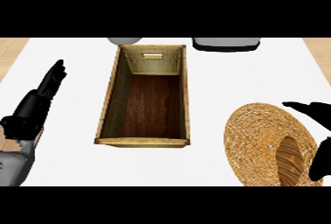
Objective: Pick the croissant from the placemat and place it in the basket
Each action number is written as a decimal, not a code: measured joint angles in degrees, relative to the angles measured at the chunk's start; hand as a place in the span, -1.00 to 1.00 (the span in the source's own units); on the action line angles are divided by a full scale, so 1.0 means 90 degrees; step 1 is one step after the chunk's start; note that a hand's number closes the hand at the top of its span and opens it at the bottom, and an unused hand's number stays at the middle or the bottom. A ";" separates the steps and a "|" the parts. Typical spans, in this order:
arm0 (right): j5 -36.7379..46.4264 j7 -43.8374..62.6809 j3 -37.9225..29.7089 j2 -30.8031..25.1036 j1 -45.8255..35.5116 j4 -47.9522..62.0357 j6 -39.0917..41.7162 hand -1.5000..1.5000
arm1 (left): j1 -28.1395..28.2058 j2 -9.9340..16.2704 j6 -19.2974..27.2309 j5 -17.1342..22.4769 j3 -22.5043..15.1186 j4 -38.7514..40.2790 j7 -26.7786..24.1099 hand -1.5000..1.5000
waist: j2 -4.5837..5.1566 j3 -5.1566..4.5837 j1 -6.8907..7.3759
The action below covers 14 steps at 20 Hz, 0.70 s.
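Observation:
A brown croissant (290, 160) lies on the round woven straw placemat (258, 131) at the lower right. My right hand (319, 162) hangs at the right edge of the view just beside the croissant, its fingers spread above the mat's far right rim, open and holding nothing. The rectangular wicker basket (108, 100) with a dark wooden bottom stands in the middle of the white counter, nothing inside it. My left hand (40, 98) rests at the far left, fingers straight and pointing away, apart from the basket.
A grey round object (125, 40) sits at the counter's far edge behind the basket. A dark-and-white appliance (226, 44) stands at the far right. Wooden floor shows past both side edges of the counter.

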 measured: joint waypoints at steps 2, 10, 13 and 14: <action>0.0324 -0.0097 0.0011 0.0118 0.0214 -0.0016 0.0018 -1.00 | -0.0092 -0.0080 -0.0034 -0.0059 0.0039 0.0047 0.0057 0.00 | -0.0001 0.0001 -0.0018; 0.1511 -0.0761 -0.0295 0.0670 0.0702 0.0332 0.0075 -1.00 | 0.0018 -0.0315 -0.0242 -0.0308 0.0280 -0.0200 0.0216 0.00 | -0.0004 0.0001 -0.0020; 0.1941 -0.1032 -0.0354 0.0921 0.0761 0.0438 0.0001 -1.00 | 0.0015 -0.0424 -0.0332 -0.0414 0.0332 -0.0111 0.0168 0.00 | -0.0002 0.0003 -0.0021; 0.2071 -0.1197 -0.0410 0.0929 0.0873 0.0447 -0.0008 -1.00 | 0.0044 -0.0464 -0.0322 -0.0472 0.0347 -0.0165 0.0200 0.00 | -0.0003 0.0001 -0.0022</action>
